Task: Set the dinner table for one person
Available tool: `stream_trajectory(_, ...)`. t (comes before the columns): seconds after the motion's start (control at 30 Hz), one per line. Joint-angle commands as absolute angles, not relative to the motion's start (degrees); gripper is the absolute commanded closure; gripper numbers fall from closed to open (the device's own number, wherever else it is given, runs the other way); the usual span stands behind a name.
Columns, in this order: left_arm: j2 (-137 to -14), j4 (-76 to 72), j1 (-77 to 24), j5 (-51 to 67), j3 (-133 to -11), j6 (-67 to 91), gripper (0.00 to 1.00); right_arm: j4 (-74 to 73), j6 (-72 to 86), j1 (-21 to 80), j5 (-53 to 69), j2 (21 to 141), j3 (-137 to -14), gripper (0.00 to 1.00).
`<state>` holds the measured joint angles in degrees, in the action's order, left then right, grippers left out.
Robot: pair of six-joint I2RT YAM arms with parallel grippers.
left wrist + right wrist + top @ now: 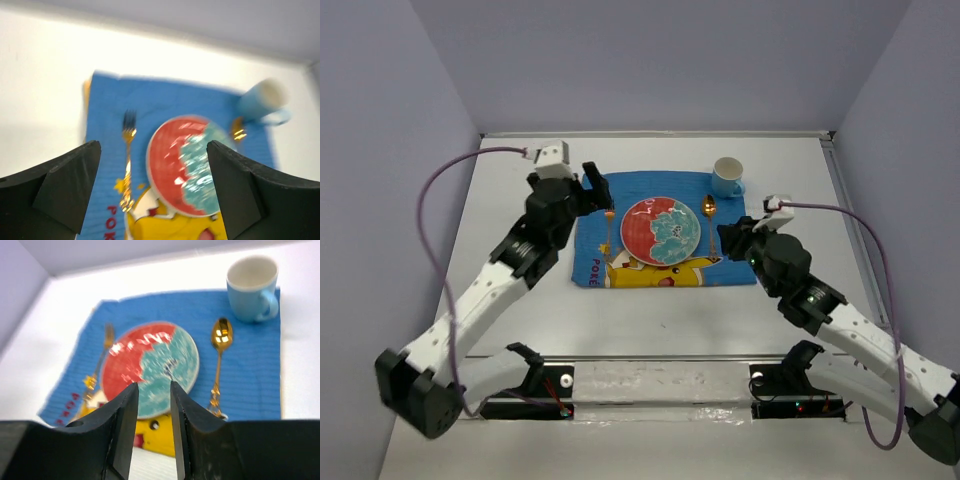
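The white dinner table [650,320] bears a blue Pikachu placemat [620,192]. On the mat lie a red and teal plate [660,230], a gold fork [609,238] to its left, a gold spoon [710,213] to its right and a light blue cup [727,177] at the far right corner. My left gripper [597,190] hovers over the mat's far left corner, jaws wide open and empty. Its wrist view shows the fork [127,165] and plate [185,165] below. My right gripper [728,240] hangs by the mat's right edge near the spoon's handle, jaws slightly apart and empty [152,390].
The right wrist view shows the cup [252,287], the spoon [220,357], the plate [150,365] and the fork [100,362] all on the mat. Grey walls close the table at the back and sides. A metal rail [660,385] with the arm bases runs along the near edge.
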<state>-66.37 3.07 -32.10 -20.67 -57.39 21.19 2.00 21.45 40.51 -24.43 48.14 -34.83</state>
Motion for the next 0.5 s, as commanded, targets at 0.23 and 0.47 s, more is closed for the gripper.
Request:
stream_trajectory(0.23,-33.4,-1.0,-32.6,-19.1,-55.0,14.2,0.01,-3.8,13.7,40.3,-28.5,26.2,-48.2,0.00)
stream_trajectory(0.47,-21.5,-3.6,-32.6,-15.5,-49.6,15.0,0.01,-7.1,14.6,40.3,-33.4,15.7,-50.2,0.00)
